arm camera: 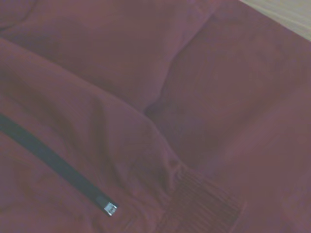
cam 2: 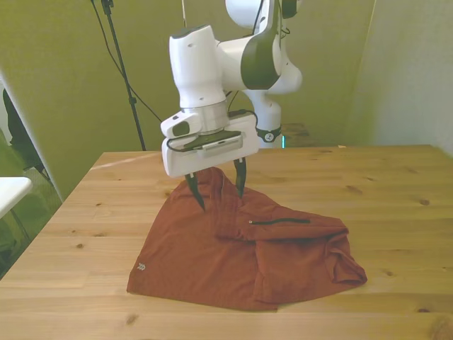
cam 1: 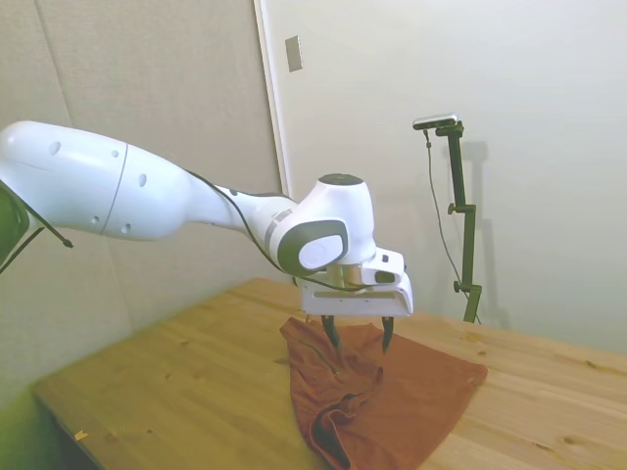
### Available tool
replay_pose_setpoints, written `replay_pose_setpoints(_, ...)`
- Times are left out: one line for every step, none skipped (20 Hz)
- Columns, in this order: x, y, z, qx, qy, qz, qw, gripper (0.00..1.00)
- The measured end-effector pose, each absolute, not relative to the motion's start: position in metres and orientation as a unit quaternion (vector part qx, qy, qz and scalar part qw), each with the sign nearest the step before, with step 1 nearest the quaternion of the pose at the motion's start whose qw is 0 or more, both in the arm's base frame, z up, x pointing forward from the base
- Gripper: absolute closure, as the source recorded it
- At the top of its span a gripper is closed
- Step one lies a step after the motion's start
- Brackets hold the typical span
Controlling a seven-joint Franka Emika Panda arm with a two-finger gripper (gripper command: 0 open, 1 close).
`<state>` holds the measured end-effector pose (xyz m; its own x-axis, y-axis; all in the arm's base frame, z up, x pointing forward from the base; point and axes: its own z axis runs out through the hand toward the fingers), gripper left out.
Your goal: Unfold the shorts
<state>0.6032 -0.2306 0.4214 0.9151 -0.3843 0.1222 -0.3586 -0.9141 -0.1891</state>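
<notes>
The rust-orange shorts (cam 2: 212, 262) lie folded over on the wooden table (cam 2: 396, 191), with a dark zipper (cam 2: 279, 222) on the top layer and a small pale logo (cam 2: 141, 268) near one corner. My gripper (cam 2: 220, 200) hangs open over the far part of the shorts (cam 1: 392, 401), its dark fingertips (cam 2: 200, 205) spread apart just above or on the fabric, either side of a raised fold. In the side view the gripper (cam 1: 361, 345) stands the same way, with nothing pinched. The wrist view is filled with creased shorts (arm camera: 218, 97), the zipper (arm camera: 53, 165) and a ribbed hem.
Bare wood surrounds the shorts on all sides, with more room toward the front view's right. The table's near edge (cam 2: 226, 333) lies out of the front view. A white object (cam 2: 10, 191) sits off the table at the front view's left.
</notes>
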Motion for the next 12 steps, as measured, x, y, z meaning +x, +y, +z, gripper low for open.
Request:
replay_pose_setpoints(0.606, -0.236, 0.418, -0.975, 0.189, -0.075, 0.087, 0.0)
replay_pose_setpoints(0.608, -0.241, 0.414, -0.975, 0.187, -0.071, 0.093, 0.0)
replay_pose_setpoints(0.612, -0.245, 0.41, -0.975, 0.186, -0.069, 0.097, 0.0)
replay_pose_setpoints(0.616, -0.249, 0.404, -0.975, 0.185, -0.065, 0.103, 0.0)
replay_pose_setpoints(0.62, -0.25, 0.4, -0.975, 0.183, -0.064, 0.107, 0.0)
replay_pose_setpoints(0.623, -0.25, 0.396, -0.976, 0.181, -0.063, 0.108, 0.0)
replay_pose_setpoints(0.627, -0.25, 0.392, -0.976, 0.179, -0.062, 0.109, 0.0)
replay_pose_setpoints(0.63, -0.248, 0.389, -0.976, 0.177, -0.061, 0.111, 0.0)
replay_pose_setpoints(0.633, -0.246, 0.387, -0.976, 0.175, -0.06, 0.112, 0.0)
replay_pose_setpoints(0.635, -0.244, 0.385, -0.977, 0.172, -0.059, 0.113, 0.0)
replay_pose_setpoints(0.637, -0.241, 0.382, -0.977, 0.17, -0.057, 0.115, 0.0)
replay_pose_setpoints(0.639, -0.238, 0.379, -0.977, 0.168, -0.054, 0.117, 0.0)
